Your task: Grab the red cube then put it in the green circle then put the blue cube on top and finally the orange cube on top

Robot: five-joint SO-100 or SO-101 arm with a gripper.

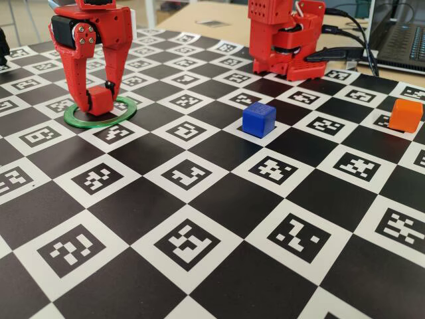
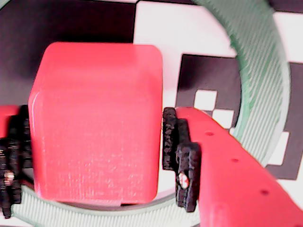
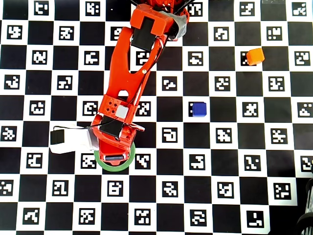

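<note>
Squarely between the two fingers sits the red cube (image 1: 101, 100), inside the green circle (image 1: 78, 121); the fixed view shows it low over the ring's hollow, though whether its base touches the board cannot be told. The gripper (image 1: 97, 94) is clamped on it: in the wrist view the red cube (image 2: 97, 123) fills the gap, with a black toothed pad (image 2: 182, 156) pressed to its right face and another at its left edge, and the green circle (image 2: 258, 61) curves behind and below it.

Taking the ring as the landmark, the blue cube (image 1: 258, 119) stands well apart to its right in the fixed view, and the orange cube (image 1: 405, 114) farther right again, near the frame's edge. From overhead the blue cube (image 3: 198, 108) lies right of and slightly above the green circle (image 3: 113, 166), the orange cube (image 3: 255, 56) farther up and to the right.

All of it rests on a flat black-and-white checkered board (image 1: 219, 199), each white square printed with a coded marker. Beyond its far edge are a pale wooden tabletop (image 1: 212, 16), dark cables and a laptop (image 1: 402, 36).

The red arm (image 3: 128, 73) reaches from its base (image 1: 285, 36) at the board's far side across to the ring, wrist bent so the fingers point down. A white wrist camera (image 3: 68, 139) juts from its side.
</note>
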